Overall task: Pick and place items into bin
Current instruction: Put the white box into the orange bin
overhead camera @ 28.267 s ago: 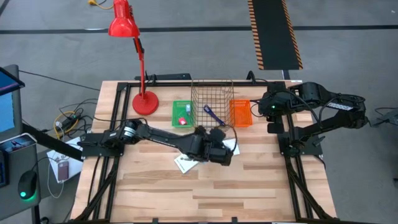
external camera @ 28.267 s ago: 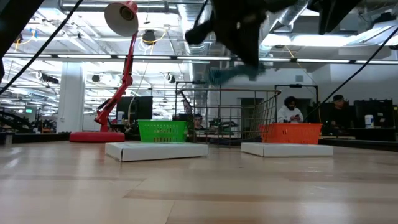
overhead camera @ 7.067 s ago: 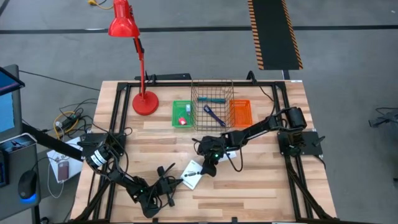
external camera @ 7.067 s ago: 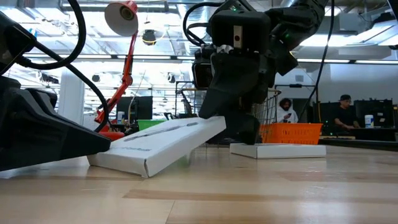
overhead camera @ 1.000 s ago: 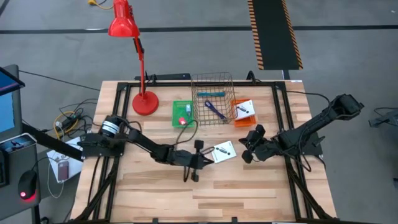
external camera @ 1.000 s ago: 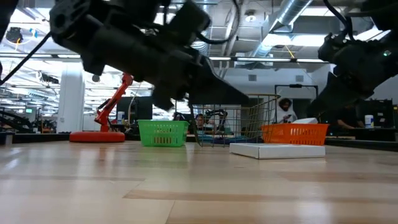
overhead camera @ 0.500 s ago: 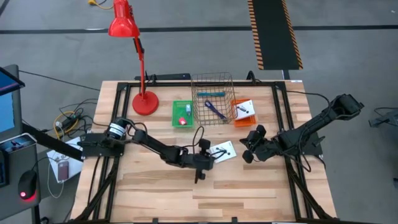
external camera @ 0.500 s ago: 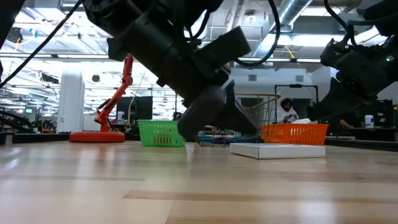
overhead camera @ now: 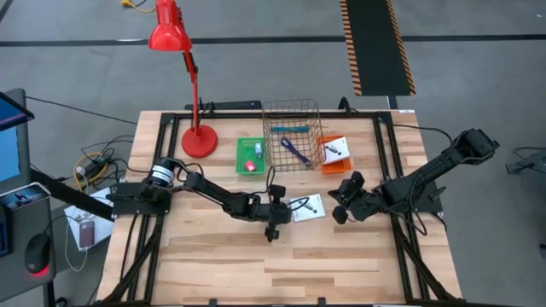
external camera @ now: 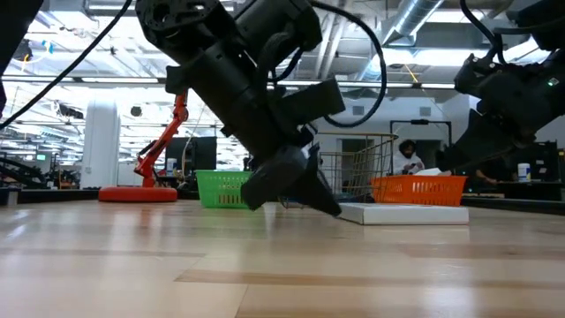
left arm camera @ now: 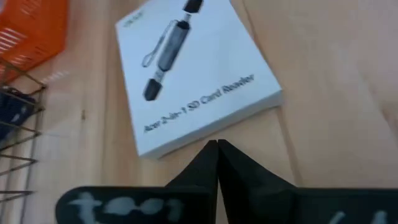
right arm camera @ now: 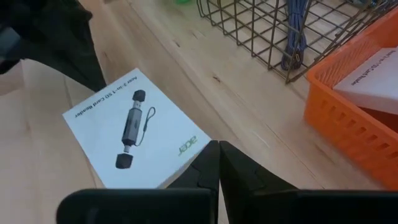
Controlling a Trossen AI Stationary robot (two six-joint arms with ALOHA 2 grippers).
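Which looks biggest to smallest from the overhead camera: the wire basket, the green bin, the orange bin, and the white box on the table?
1. wire basket
2. green bin and orange bin, alike; the orange one is partly covered by a box
3. white box, partly hidden by the left gripper

Even, bright overhead light falls on the counter (overhead camera: 341,256) in the high view, with short soft shadows. In the low view, ceiling lights (external camera: 212,53) at 12 o'clock glare, leaving the arms silhouetted. The left wrist view is soft, its printed lettering blurred.
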